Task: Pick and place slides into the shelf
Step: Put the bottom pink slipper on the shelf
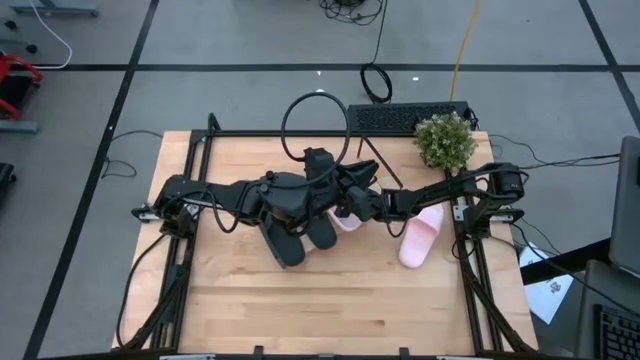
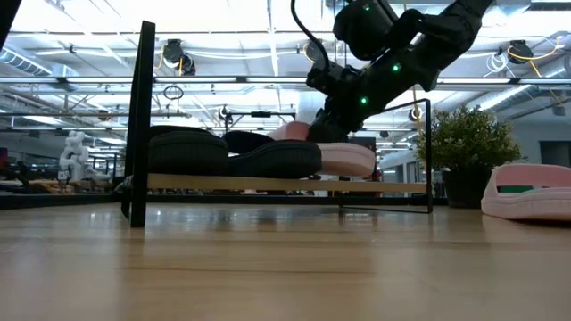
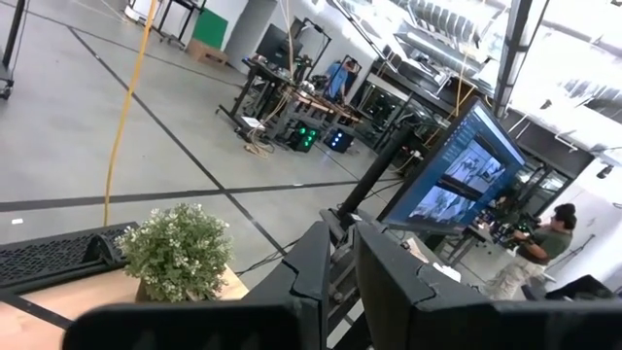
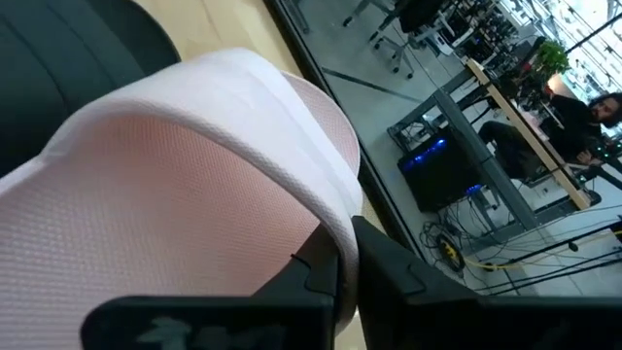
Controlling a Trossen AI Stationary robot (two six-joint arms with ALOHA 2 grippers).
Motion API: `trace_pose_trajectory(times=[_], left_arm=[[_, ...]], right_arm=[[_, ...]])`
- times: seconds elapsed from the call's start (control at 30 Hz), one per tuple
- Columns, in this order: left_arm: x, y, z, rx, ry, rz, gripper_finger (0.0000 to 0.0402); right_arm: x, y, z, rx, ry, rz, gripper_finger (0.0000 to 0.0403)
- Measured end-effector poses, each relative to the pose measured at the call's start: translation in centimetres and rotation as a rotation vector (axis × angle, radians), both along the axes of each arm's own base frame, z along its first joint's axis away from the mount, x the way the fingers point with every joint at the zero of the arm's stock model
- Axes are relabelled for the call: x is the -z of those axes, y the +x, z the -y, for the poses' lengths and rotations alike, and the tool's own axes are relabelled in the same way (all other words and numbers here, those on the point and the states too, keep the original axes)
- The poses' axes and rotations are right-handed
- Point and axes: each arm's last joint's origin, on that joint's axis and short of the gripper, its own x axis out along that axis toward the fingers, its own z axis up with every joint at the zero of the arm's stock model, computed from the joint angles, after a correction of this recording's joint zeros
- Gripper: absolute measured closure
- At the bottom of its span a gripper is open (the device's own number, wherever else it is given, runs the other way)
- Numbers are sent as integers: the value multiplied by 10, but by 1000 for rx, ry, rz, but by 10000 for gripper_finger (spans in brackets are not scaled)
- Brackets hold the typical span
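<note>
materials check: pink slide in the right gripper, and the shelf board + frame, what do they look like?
Pale pink slide: probably soft foam or rubber, matte; its strap underside shows a fine woven-looking texture. It sits on the shelf beside the black slides, with the right gripper at its strap. Light shelf board: looks like pale wood, dull finish. Thin black frame: likely painted metal, judging by its slim straight bars.

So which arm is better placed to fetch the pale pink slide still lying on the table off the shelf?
The right arm: the loose pale pink open-toe slide lies on its side of the table, beside its base. The right claw is at the black-framed wooden shelf.
</note>
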Motion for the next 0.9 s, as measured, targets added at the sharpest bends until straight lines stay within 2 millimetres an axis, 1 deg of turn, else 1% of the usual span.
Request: trace_pose_trajectory(times=[0.27,0.43,0.9], left_arm=[[0,0,0,-1,13,-8,355],[0,0,0,-1,13,-8,355],[0,0,0,-1,13,-8,355]], right_arm=[[1,-1,1,9,0,-12,392],[4,-3,5,28,-27,-64,392],[3,-2,4,34,4,-25,392]])
